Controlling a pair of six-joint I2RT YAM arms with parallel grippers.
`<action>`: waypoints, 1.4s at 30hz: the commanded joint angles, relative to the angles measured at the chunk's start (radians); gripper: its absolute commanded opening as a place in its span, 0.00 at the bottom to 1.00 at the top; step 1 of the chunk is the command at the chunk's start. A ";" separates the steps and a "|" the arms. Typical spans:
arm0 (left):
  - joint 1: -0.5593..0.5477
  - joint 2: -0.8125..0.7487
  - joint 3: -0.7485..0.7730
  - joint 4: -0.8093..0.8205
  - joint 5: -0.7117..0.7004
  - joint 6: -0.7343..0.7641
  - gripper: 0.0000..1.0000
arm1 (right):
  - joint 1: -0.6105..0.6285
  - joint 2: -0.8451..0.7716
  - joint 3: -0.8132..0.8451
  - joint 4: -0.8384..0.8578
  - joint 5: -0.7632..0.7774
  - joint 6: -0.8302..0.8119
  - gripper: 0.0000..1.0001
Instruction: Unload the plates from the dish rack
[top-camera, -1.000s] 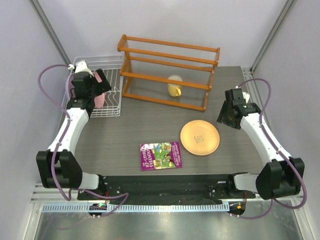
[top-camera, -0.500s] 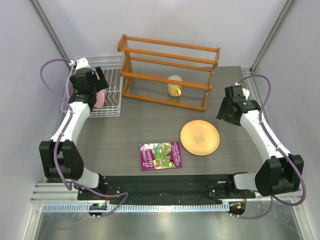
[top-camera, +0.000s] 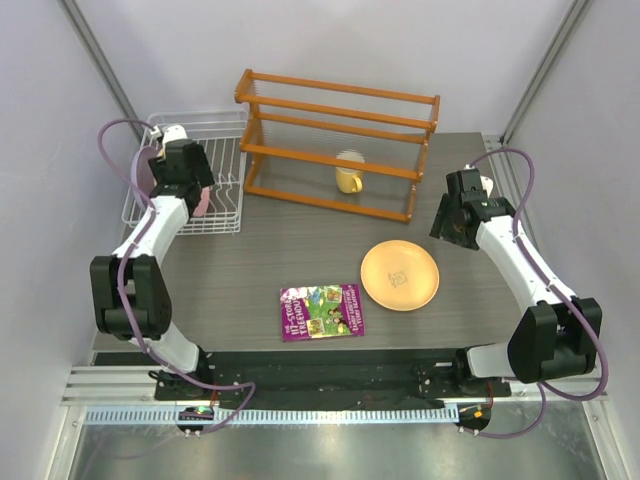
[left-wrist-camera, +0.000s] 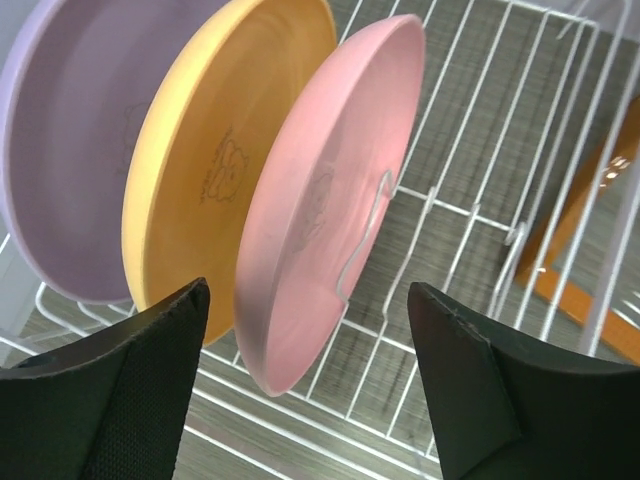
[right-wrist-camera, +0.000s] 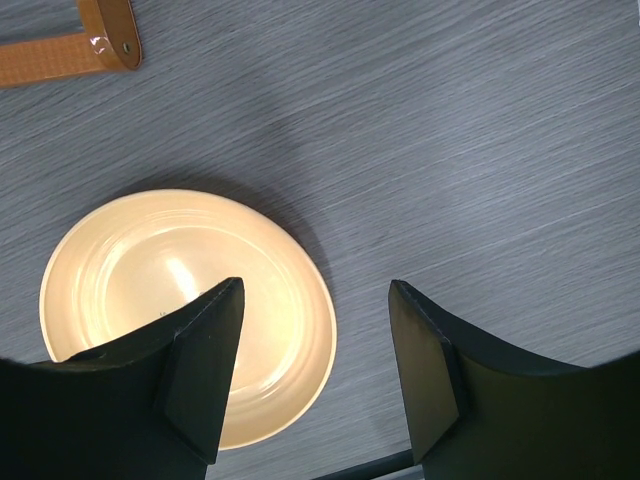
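Grey wood-grain table (top-camera: 250, 260) fills the floor of a pale-walled cell. At its far-left corner the left gripper (left-wrist-camera: 308, 300) hangs over the rack (top-camera: 214, 226) with its jaws spread wide. The lower rim of the pink plate (left-wrist-camera: 320, 200) lies between the fingertips, and neither finger appears to touch it in the wrist view. That plate stands on edge, tilted, in the wires. Just to its left stands a yellow plate (left-wrist-camera: 200, 170), then a lavender plate (left-wrist-camera: 70, 140), all leaning the same way. On the right side the right gripper (right-wrist-camera: 315, 290) hovers above the table, jaws also spread and holding nothing. It is near the far-right rim of the other yellow plate (top-camera: 399, 275), which lies flat right of centre. A picture book (top-camera: 322, 311) lies near-left of that plate. Along the far edge stands an orange wooden shelf (top-camera: 335, 140) with a yellow mug (top-camera: 348, 172) in it.
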 joint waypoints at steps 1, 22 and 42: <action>-0.022 0.010 0.013 0.090 -0.102 0.052 0.78 | -0.008 0.003 0.003 0.030 -0.005 -0.014 0.65; -0.174 0.034 0.045 0.125 -0.416 0.217 0.00 | -0.011 -0.016 -0.036 0.035 -0.014 -0.014 0.65; -0.343 -0.144 0.162 0.104 -0.624 0.425 0.00 | -0.011 -0.124 0.007 0.007 0.047 -0.028 0.70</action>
